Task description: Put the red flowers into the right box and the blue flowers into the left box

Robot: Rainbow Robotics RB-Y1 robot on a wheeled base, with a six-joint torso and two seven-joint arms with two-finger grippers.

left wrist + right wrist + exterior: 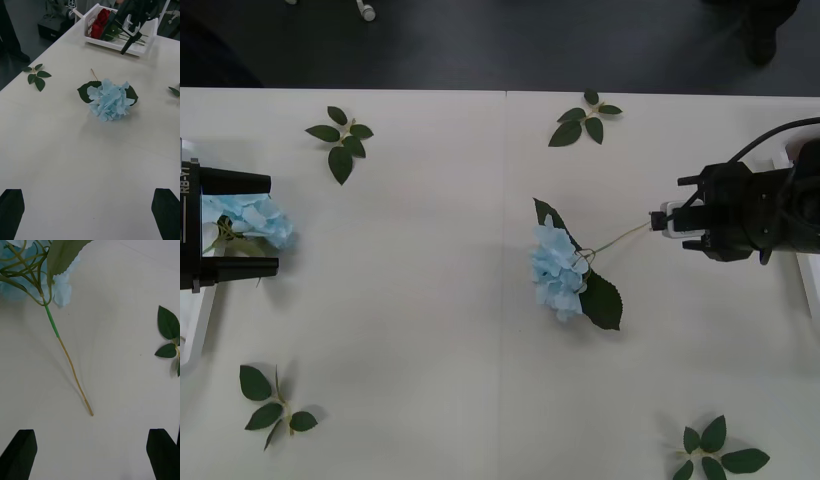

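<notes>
One blue flower (560,272) lies mid-table, stem trailing toward the right gripper (667,222), which hovers just off the stem's tip with fingers spread wide and holding nothing. Beyond that gripper, the right box (144,48) holds red flowers (98,23). On the flower's other side, well apart, the left gripper (268,222) sits with its jaws parted over the left box (198,325), empty; a second blue flower (252,220) lies below it in the box. Leaf sprigs (340,140) are scattered around the flower.

Overhead front, two low wrist views
</notes>
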